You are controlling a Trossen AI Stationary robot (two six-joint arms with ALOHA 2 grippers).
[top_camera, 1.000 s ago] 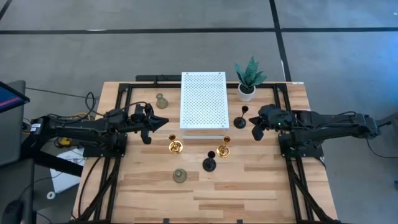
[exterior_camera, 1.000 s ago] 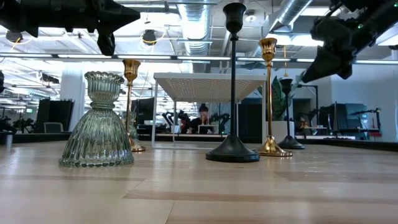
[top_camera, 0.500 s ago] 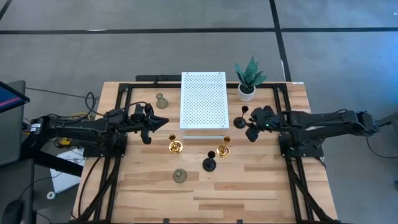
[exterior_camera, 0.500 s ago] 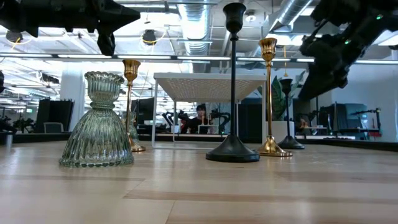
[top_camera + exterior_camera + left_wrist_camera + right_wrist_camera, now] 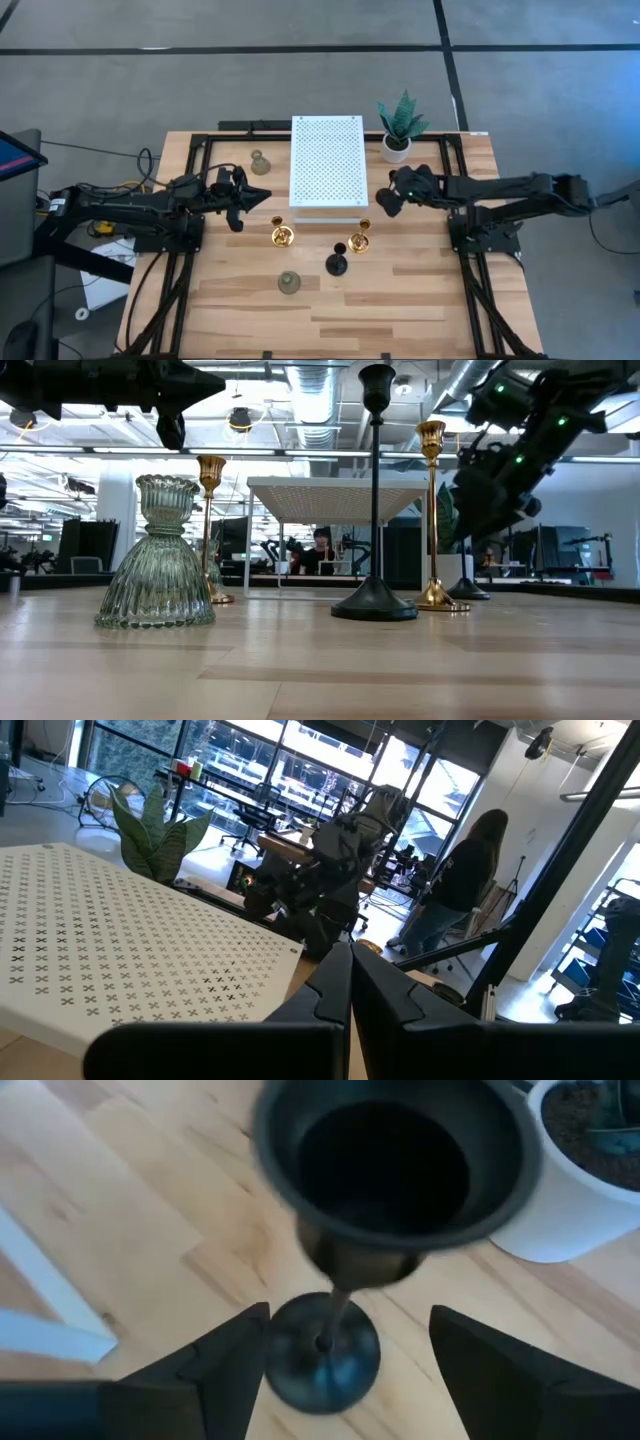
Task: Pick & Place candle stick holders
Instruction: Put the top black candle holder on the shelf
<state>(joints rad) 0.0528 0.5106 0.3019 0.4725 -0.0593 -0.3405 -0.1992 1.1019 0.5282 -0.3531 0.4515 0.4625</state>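
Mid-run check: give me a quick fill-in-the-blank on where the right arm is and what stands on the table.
1. The right gripper has its fingers ____ on either side of a black candle stick holder.
2. That holder stands near the potted plant in a ____ pot.
3. The shiny holders by the perforated white board are ____ in colour.
4. The left gripper is ____.

Missing words: open; white; gold; shut

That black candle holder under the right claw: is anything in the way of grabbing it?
Nothing visible. The right gripper is open, its fingers either side of the black candle holder with bare wood between. The potted plant stands beside it, apart.
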